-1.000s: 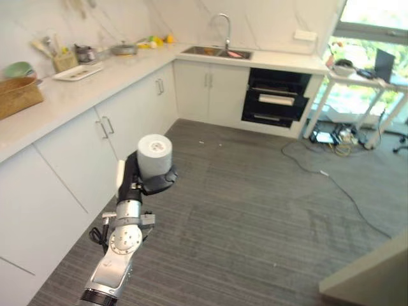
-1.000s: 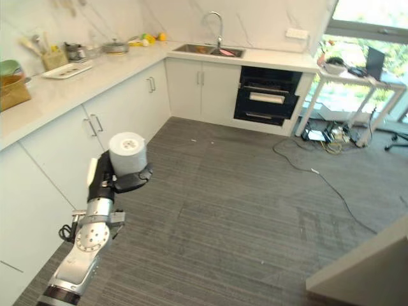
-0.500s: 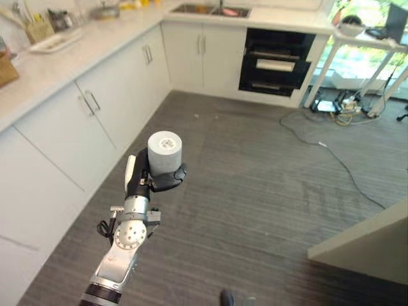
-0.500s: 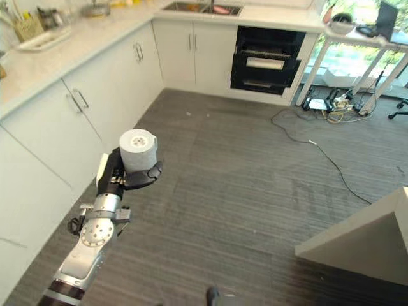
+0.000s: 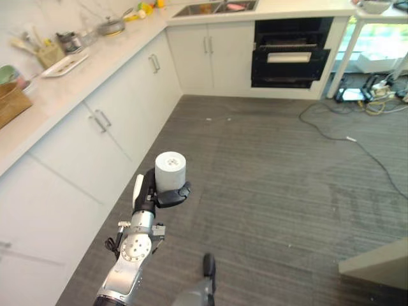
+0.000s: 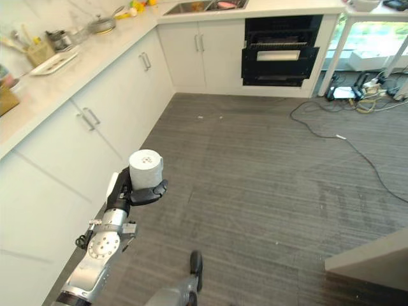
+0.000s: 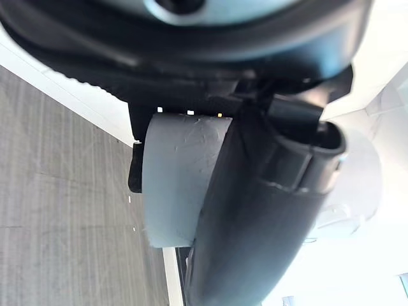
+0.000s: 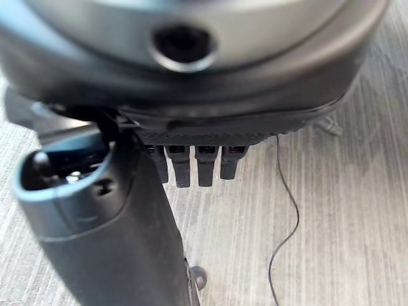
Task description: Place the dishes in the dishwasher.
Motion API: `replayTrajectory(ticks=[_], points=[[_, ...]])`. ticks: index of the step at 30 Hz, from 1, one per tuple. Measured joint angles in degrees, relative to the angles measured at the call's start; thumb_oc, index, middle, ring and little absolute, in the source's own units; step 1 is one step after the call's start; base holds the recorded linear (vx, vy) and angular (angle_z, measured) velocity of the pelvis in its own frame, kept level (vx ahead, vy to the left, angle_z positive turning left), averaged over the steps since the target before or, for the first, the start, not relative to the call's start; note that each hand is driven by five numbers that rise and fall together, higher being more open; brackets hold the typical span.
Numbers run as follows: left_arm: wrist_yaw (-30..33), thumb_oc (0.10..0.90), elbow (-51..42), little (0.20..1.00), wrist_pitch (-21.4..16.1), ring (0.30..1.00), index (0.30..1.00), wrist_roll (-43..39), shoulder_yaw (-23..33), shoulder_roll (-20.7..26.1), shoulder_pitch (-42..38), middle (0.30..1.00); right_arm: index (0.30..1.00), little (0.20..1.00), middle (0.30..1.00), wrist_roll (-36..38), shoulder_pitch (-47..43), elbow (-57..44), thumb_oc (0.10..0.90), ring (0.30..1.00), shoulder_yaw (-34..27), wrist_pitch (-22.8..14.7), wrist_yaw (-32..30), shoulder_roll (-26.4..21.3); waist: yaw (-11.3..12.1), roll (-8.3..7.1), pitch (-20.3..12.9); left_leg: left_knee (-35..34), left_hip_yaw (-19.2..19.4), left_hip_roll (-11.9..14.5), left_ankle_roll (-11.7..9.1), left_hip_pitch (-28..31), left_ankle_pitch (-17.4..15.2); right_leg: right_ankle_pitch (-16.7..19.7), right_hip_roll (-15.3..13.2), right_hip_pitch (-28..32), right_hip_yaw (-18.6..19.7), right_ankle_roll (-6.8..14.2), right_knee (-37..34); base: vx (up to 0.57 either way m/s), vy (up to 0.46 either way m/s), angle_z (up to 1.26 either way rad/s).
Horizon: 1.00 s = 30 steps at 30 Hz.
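Cup [image 5: 170,171]: pale grey, cylindrical, held upside down above the grey striped floor [image 5: 274,185], in front of the white cabinets [image 5: 95,140]. Its flat base looks up toward the head camera.

Left robot hand [image 5: 155,192]: dark, with a white cover on the back of the hand; fingers and thumb curled round the lower part of the cup, clamped on it. In the left wrist view the thumb [image 7: 268,210] lies across the cup's side [image 7: 178,185].

Right robot hand [image 8: 191,159]: seen in the right wrist view over the floor; fingers [image 8: 182,167] open and pointing down, holding nothing; thumb standing out beside them.

Dishwasher [image 5: 291,53]: black front, built in under the far counter [image 5: 299,7], well apart from the cup; a white bar shows across its middle.

Sink [image 5: 217,7]: set in the far counter, left of the dishwasher.

Left counter [image 5: 44,89]: white, runs along the wall above the cabinets; carries a white tray [image 5: 64,64], a pot [image 5: 111,27], a holder with utensils [image 5: 46,54] and a woven basket [image 5: 11,103].

Loose cables [image 5: 357,102]: on the floor at the far right, beside the white table legs [image 5: 344,57].
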Motion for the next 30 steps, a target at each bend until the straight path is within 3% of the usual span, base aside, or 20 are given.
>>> replayTrajectory(ticks=[1,2,5,7,8,9,10,11,13,14,18,20,22,23,24,25,26,27,29,30], points=[[-0.04,0.4,-0.06,0.3,0.0,0.3,0.3,0.01,-0.1,0.04,0.31,0.3,0.9,0.9,0.9,-0.52,0.16,0.82,0.8,0.9,0.39,0.27,0.09,-0.28,0.11,-1.1,-1.35,-0.8,-0.03,-0.48,1.12,2.67,-1.48,-0.72,-1.13,0.51,0.08,2.13,1.46,0.41,0.111,-0.33],[0.03,0.4,-0.09,0.3,0.08,0.3,0.3,0.01,-0.06,0.29,0.18,0.3,0.9,0.9,0.9,-0.57,0.66,0.72,0.8,0.9,0.41,0.53,0.07,-0.25,-0.87,-1.44,-2.41,-1.87,0.92,-1.55,5.09,4.89,0.79,-2.89,-2.2,1.61,-0.49,3.92,4.05,0.28,0.065,-0.17],[0.43,0.4,-0.92,0.3,0.5,0.3,0.3,0.03,-0.21,1.26,-0.7,0.3,0.9,0.9,0.9,-0.57,0.87,-1.24,0.8,0.9,0.93,-0.13,0.17,1.15,-1.72,-4.7,-4.69,-1.11,1.04,-5.13,7.31,7.3,-1.88,-5.19,-6.39,-2.5,-1.85,12.06,16.5,0.31,0.096,-0.07],[0.8,0.4,-1.4,0.3,0.58,0.3,0.3,0.05,-1.06,2.0,-2.65,0.3,0.9,0.9,0.9,-0.56,0.57,-3.25,0.8,0.9,1.36,-0.47,0.39,1.77,-1.89,-5.95,-5.17,0.06,-0.95,-7.08,8.59,8.22,-4.05,0.72,-10.22,-4.99,-3.15,15.62,27.88,0.38,0.23,0.16],[1.11,0.4,-1.46,0.3,0.79,0.3,0.3,0.05,-1.83,1.9,-3.73,0.3,0.9,0.9,0.9,-0.52,0.04,-3.57,0.8,0.9,1.11,-0.51,0.23,1.89,-2.31,-5.5,-4.93,1.75,-2.9,-7.89,11.89,8.58,-7.22,4.05,-11.03,-5.03,-3.6,13.62,30.66,0.43,0.237,0.39],[1.18,0.4,-2.02,0.3,0.68,0.3,0.3,0.06,-2.11,2.16,-4.65,0.3,0.9,0.9,0.9,-0.49,-0.43,-4.92,0.8,0.9,0.78,-0.56,0.06,2.06,-2.47,-5.17,-3.87,4.87,-4.29,-8.04,11.02,8.71,-10.0,21.15,-11.26,-5.49,-3.79,10.94,35.57,0.17,0.043,0.45],[1.59,0.4,-1.34,0.3,0.91,0.3,0.3,0.09,-3.26,2.31,-6.22,0.3,0.9,0.9,0.9,-0.38,-0.55,-6.64,0.8,0.9,0.28,-0.5,-0.22,2.26,-2.81,-4.28,-2.63,5.04,-8.98,-8.53,10.99,10.55,-11.49,17.39,-10.14,-7.85,-6.15,8.03,43.98,0.31,0.068,0.57],[2.03,0.4,-1.4,0.3,0.92,0.3,0.3,0.1,-3.98,1.87,-7.1,0.3,0.9,0.9,0.9,-0.28,-1.07,-8.71,0.8,0.9,-0.19,-0.76,-0.49,1.89,-3.74,-1.17,-0.95,4.86,-10.0,-6.1,10.73,11.39,-11.62,10.71,-6.53,-12.62,-9.54,2.92,50.11,0.26,-0.039,0.6],[1.51,0.4,-1.27,0.3,1.22,0.3,0.3,0.15,-3.97,2.76,-7.2,0.3,0.9,0.9,0.9,0.08,-2.54,-10.76,0.8,0.9,0.31,-1.39,-0.92,1.03,-5.6,1.75,1.46,3.64,-13.1,-3.85,9.97,13.98,-11.36,3.63,-0.6,-20.45,-13.26,2.71,50.23,0.5,-0.113,0.43],[1.59,0.4,-1.31,0.3,1.2,0.3,0.3,0.15,-3.01,3.04,-7.44,0.3,0.9,0.9,0.9,0.15,-3.59,-12.82,0.8,0.9,0.86,-1.74,-0.99,1.07,-7.73,2.15,3.37,2.72,-15.82,-2.32,9.04,17.11,-13.33,-0.88,1.85,-26.37,-16.72,2.43,40.11,0.42,-0.124,0.37],[1.62,0.4,-1.31,0.3,1.03,0.3,0.3,0.11,-1.01,3.11,-6.18,0.3,0.9,0.9,0.9,0.69,-4.26,-11.32,0.8,0.9,2.13,-1.86,-1.22,1.16,-9.78,-2.21,4.52,0.96,-15.56,-3.69,7.62,23.55,-18.02,4.26,-1.16,-35.98,-18.34,9.73,17.29,0.48,-0.156,0.27],[1.83,0.4,-0.96,0.3,1.08,0.3,0.3,0.08,-0.36,2.97,-3.71,0.3,0.9,0.9,0.9,0.72,-3.48,-8.0,0.8,0.9,1.32,-2.11,-1.38,2.01,-11.32,-2.21,4.21,1.08,-17.97,-1.34,6.43,26.88,-21.89,6.84,-0.43,-33.61,-17.71,13.65,2.57,0.57,-0.249,0.61],[0.82,0.4,1.89,0.3,1.27,0.3,0.3,0.14,-1.78,2.73,-4.17,0.3,0.9,0.9,0.9,0.71,-2.49,-3.28,0.8,0.9,-0.17,-1.5,-1.19,3.99,-13.75,-1.79,4.04,4.84,-20.37,2.38,3.52,27.21,-23.05,13.88,0.92,-29.59,-16.42,14.49,-2.1,0.43,-0.317,1.23],[-0.28,0.4,2.99,0.3,1.87,0.3,0.3,0.15,-2.06,2.72,-4.33,0.3,0.9,0.9,0.9,0.73,-2.8,-0.76,0.8,0.9,-0.21,-1.14,-1.02,4.76,-14.77,-2.47,4.11,6.4,-20.88,2.87,-0.61,27.04,-20.41,14.44,0.16,-28.75,-17.8,13.63,-0.4,0.25,-0.215,1.21],[-1.32,0.4,3.44,0.3,2.89,0.3,0.3,0.14,-2.67,2.4,-4.08,0.3,0.9,0.9,0.9,0.71,-1.66,0.98,0.8,0.9,0.18,-0.53,-0.77,5.3,-15.62,-3.54,3.98,6.93,-21.86,2.83,-3.33,28.34,-17.38,16.67,-1.26,-26.39,-19.92,10.22,0.66,0.27,-0.212,1.31],[-1.56,0.4,2.53,0.3,2.97,0.3,0.3,0.19,-3.22,2.24,-1.98,0.3,0.9,0.9,0.9,0.7,1.37,2.02,0.8,0.9,0.21,0.17,-0.71,5.52,-15.82,-5.11,2.68,6.61,-21.71,2.04,-4.62,31.14,-18.55,21.85,-1.19,-23.5,-18.97,1.93,2.08,0.38,-0.315,1.0],[-1.18,0.4,1.61,0.3,2.79,0.3,0.3,0.17,-3.34,1.37,-0.16,0.3,0.9,0.9,0.9,0.69,3.04,2.41,0.8,0.9,0.22,-0.02,-0.77,4.12,-15.09,-3.45,1.56,5.78,-21.53,2.17,-4.1,31.56,-18.15,18.93,0.65,-22.45,-19.54,-1.01,3.44,0.3,-0.328,0.41],[-1.19,0.4,0.58,0.3,2.79,0.3,0.3,0.15,-3.21,1.94,0.39,0.3,0.9,0.9,0.9,0.7,2.7,3.0,0.8,0.9,-0.03,-0.18,-0.8,2.85,-14.28,-2.07,1.0,6.86,-21.29,1.4,-2.74,30.1,-16.77,17.65,2.49,-21.31,-19.37,-1.77,2.67,0.35,-0.383,0.0],[-1.1,0.4,-0.81,0.3,2.37,0.3,0.3,-0.08,-1.4,3.78,0.09,0.3,0.9,0.9,0.9,0.79,-0.33,2.88,0.8,0.9,-0.38,-0.17,-0.65,2.43,-14.11,-2.52,0.78,12.62,-17.77,-0.02,-0.91,27.36,-15.23,14.99,3.48,-19.18,-20.02,-3.18,2.0,0.28,-0.301,-0.07],[-0.86,0.4,-0.67,0.3,2.43,0.3,0.3,-0.37,-1.48,3.45,-0.51,0.3,0.9,0.9,0.9,1.03,-2.03,2.92,0.8,0.9,-0.75,-0.19,-0.78,2.16,-13.98,-2.32,0.83,17.25,-17.41,0.93,-1.81,25.07,-14.01,12.75,2.9,-18.54,-22.31,0.03,2.1,0.23,-0.252,0.05]])
